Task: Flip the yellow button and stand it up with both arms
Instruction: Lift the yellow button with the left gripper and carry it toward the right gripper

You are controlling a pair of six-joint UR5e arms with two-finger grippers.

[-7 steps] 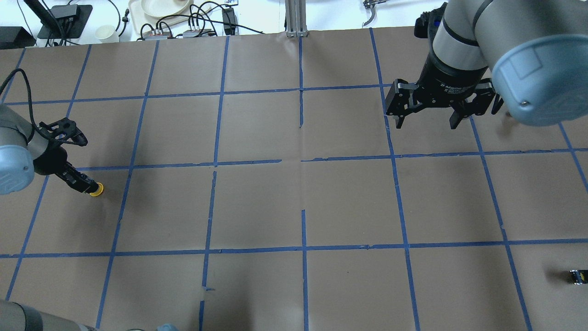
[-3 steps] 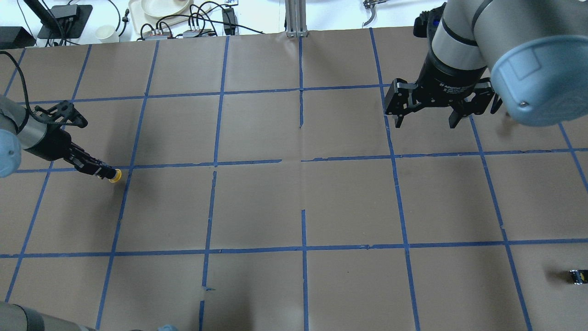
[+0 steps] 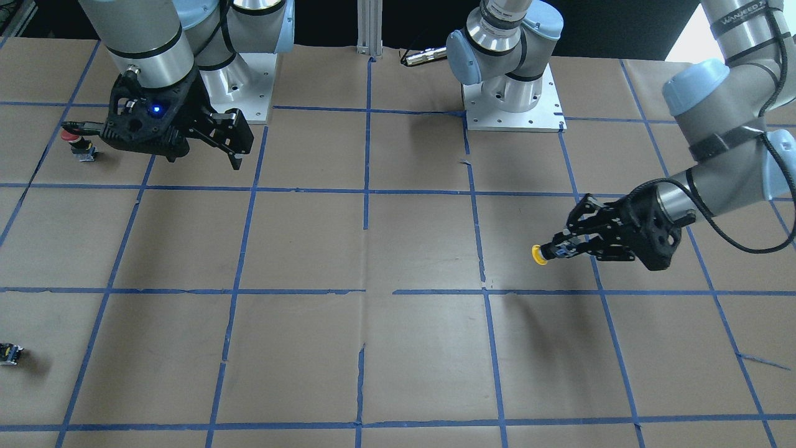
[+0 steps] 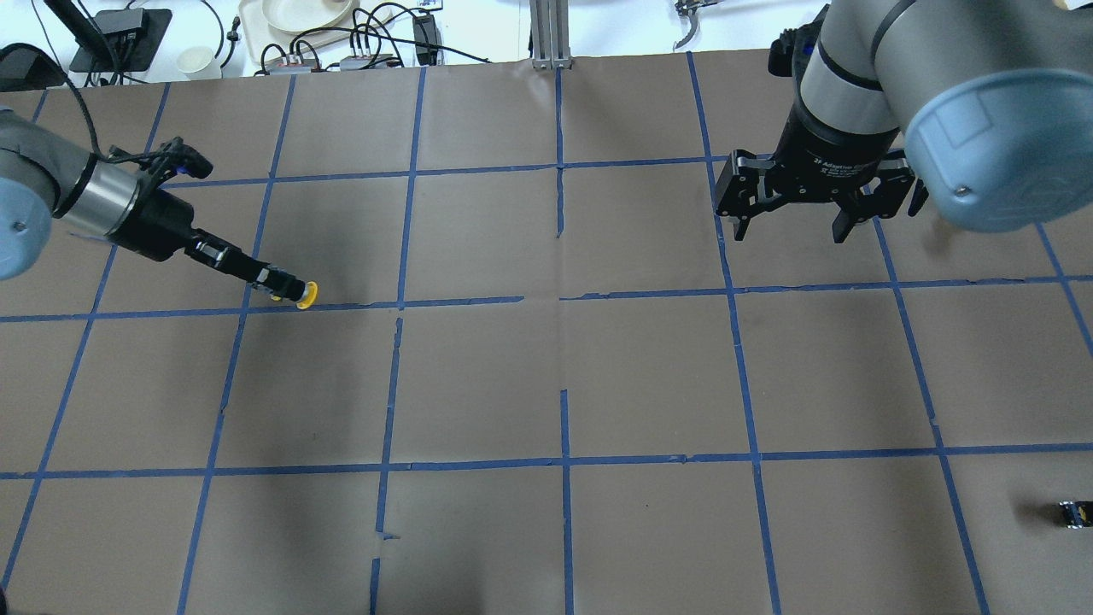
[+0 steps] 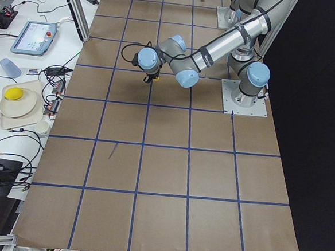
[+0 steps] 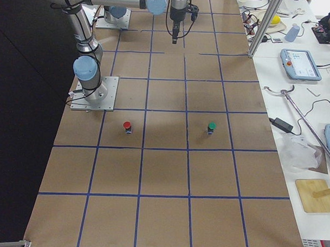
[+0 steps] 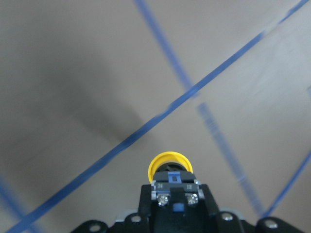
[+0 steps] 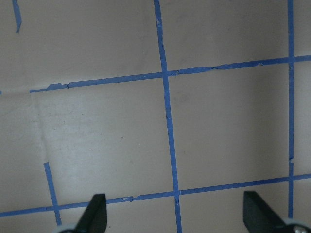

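The yellow button (image 4: 306, 294) is held in my left gripper (image 4: 286, 288), which is shut on its black-and-grey body. The button lies sideways above the table, its yellow cap pointing toward the table's middle. It also shows in the front view (image 3: 537, 254) ahead of the left gripper (image 3: 559, 249), and in the left wrist view (image 7: 169, 167). My right gripper (image 4: 790, 224) is open and empty, hanging above the far right of the table. In the right wrist view its fingertips (image 8: 96, 209) stand wide apart over bare paper.
A red-capped button (image 3: 78, 146) stands beside the right gripper in the front view. A green-capped button (image 6: 211, 127) stands further out. The red-capped button's base shows near the right edge of the top view. Blue tape lines grid the brown paper table (image 4: 564, 384).
My left gripper has carried the yellow button to the right and slightly farther from the robot, toward the table's middle. The right gripper has barely moved.
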